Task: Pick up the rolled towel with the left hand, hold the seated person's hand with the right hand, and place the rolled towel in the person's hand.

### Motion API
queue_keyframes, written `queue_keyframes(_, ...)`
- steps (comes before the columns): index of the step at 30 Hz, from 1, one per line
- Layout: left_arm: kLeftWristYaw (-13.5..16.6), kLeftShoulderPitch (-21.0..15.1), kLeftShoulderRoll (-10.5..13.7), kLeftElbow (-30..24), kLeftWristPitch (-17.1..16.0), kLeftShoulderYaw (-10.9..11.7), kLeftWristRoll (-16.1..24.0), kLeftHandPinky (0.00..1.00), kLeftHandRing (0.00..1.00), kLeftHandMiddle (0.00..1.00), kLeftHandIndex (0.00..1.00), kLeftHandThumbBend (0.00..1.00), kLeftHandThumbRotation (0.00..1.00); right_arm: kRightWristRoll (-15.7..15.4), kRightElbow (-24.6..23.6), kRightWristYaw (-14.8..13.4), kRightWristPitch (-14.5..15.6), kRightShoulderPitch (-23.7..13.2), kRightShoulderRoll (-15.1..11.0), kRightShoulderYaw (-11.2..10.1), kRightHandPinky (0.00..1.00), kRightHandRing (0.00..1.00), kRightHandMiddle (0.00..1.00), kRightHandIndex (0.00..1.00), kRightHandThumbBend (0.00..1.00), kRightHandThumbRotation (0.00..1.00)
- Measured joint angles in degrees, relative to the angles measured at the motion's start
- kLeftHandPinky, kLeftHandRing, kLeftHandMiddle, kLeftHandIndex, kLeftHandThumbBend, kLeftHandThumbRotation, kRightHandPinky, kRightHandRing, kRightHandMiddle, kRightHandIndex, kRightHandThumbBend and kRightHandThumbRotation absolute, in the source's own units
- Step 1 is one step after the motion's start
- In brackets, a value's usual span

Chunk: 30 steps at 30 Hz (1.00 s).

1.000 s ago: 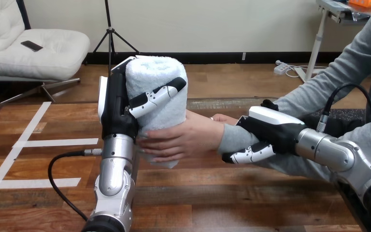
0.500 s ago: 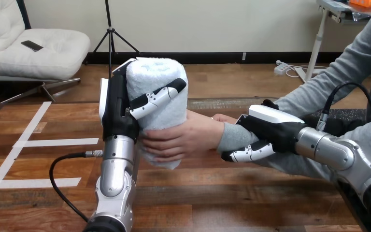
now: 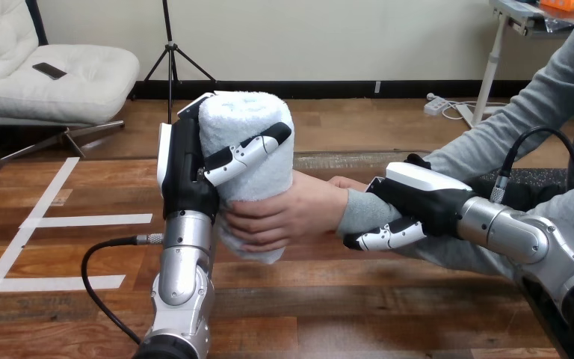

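Observation:
A white rolled towel (image 3: 252, 142) stands upright above the table, left of centre. My left hand (image 3: 187, 168) is shut on it, with the thumb across its front. The person's hand (image 3: 288, 213) comes in from the right and wraps its fingers round the towel's lower part, so both hands are on the towel. My right hand (image 3: 418, 202) is shut on the person's wrist (image 3: 359, 209), its fingers curled under the grey sleeve.
White tape strips (image 3: 82, 221) mark the wooden table (image 3: 329, 299) at the left. A black cable (image 3: 105, 277) loops beside my left forearm. The person's forearm (image 3: 493, 254) lies along the table's right side under my right arm.
My left hand and the towel have hardly moved. My right hand keeps its hold on the wrist.

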Motion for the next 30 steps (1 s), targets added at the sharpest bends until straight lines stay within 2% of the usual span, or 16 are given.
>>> queue_keyframes(20, -0.1, 0.0, -0.4, 0.0, 0.0, 0.0, 0.0, 0.32, 0.35, 0.40, 0.42, 0.62, 0.00, 0.0, 0.0, -0.2, 0.2, 0.0, 0.0, 0.0, 0.21, 0.25, 0.30, 0.30, 0.51, 0.48)
queue_keyframes(30, -1.1, 0.0, -0.4, 0.0, 0.0, 0.0, -0.2, 0.33, 0.36, 0.40, 0.42, 0.63, 0.00, 0.0, 0.0, -0.2, 0.2, 0.0, 0.0, 0.0, 0.21, 0.25, 0.30, 0.29, 0.51, 0.48)
